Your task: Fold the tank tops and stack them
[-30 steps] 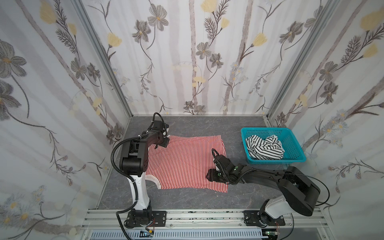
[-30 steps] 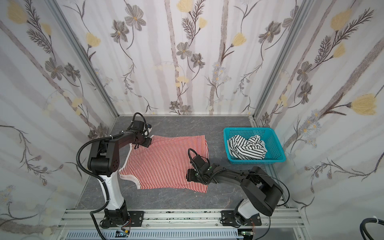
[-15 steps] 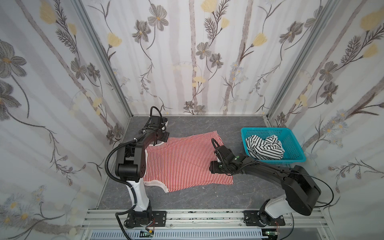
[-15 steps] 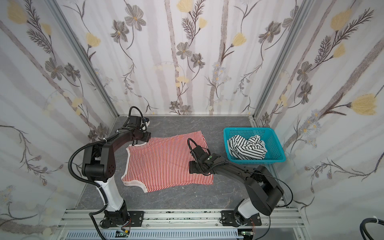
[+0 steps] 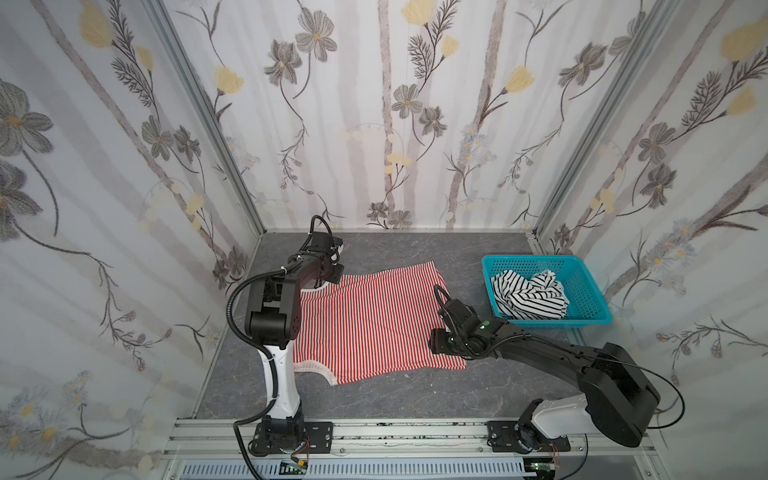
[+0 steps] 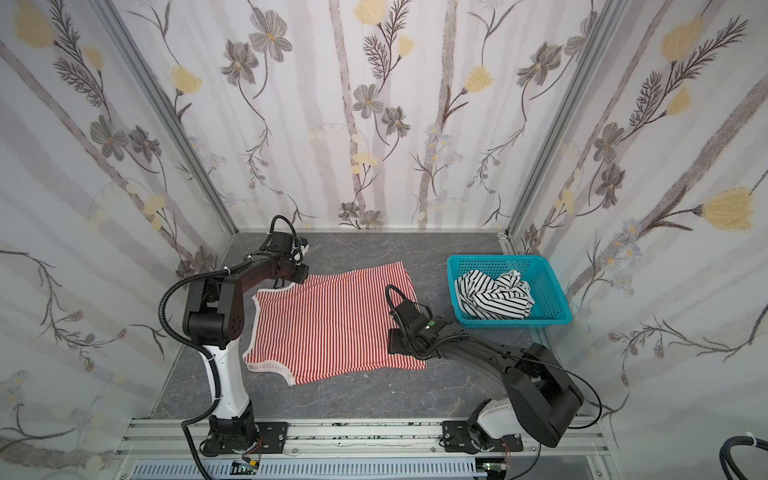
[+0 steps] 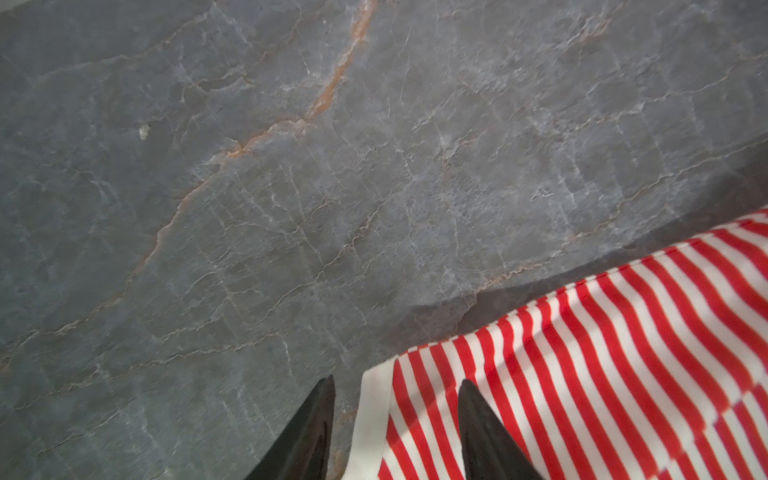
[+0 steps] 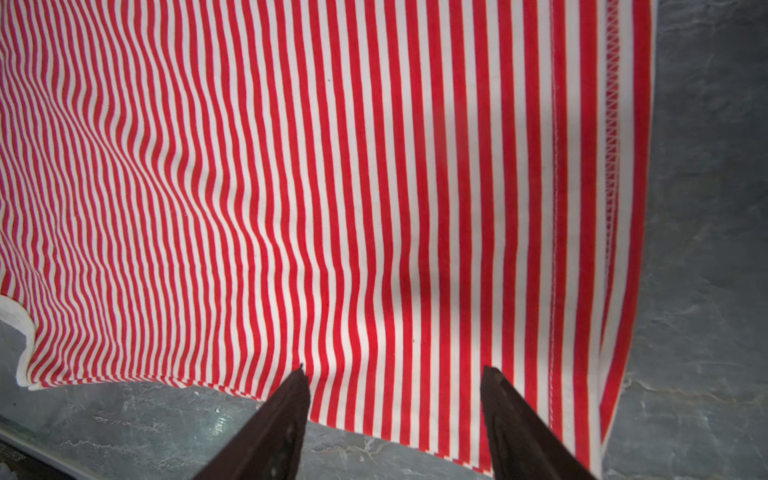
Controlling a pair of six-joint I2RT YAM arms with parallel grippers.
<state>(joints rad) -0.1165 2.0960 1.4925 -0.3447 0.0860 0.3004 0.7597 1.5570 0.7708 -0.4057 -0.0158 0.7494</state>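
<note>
Across the bench (image 5: 399, 249): grey marbled top, walled on three sides by flowered panels (image 5: 374, 124). Bare strips run along the far edge and, wider, along the near edge by the rail (image 5: 395, 432).
Red-striped tank top (image 5: 374, 320): spread flat over the bench's middle, with white-trimmed straps toward the left edge and the stitched hem toward the right. A narrow bare lane lies between the hem and the basket.
Right arm (image 5: 561, 353): reaches in from the near-right corner and covers the near-right stretch of the hem in both top views.
Left arm (image 5: 274, 307): crosses the top's left side, hiding part of the neckline.
Basket (image 5: 540, 261): turquoise mesh, at the right edge toward the far-right corner.
Black-and-white tank top (image 5: 528, 293): crumpled inside the basket, its outline lost in the folds.
Right gripper (image 8: 393, 370): released, fingers spread above the stripes just inside the top's near edge, close to the hem.
Left gripper (image 7: 397, 380): released at the top's far-left corner, one finger over bare bench, one over the stripes, white trim between them. Whether the tips touch cloth cannot be told.
Lettering (image 8: 12, 457): pale marks on a dark strip in the right wrist view, too blurred to read.
</note>
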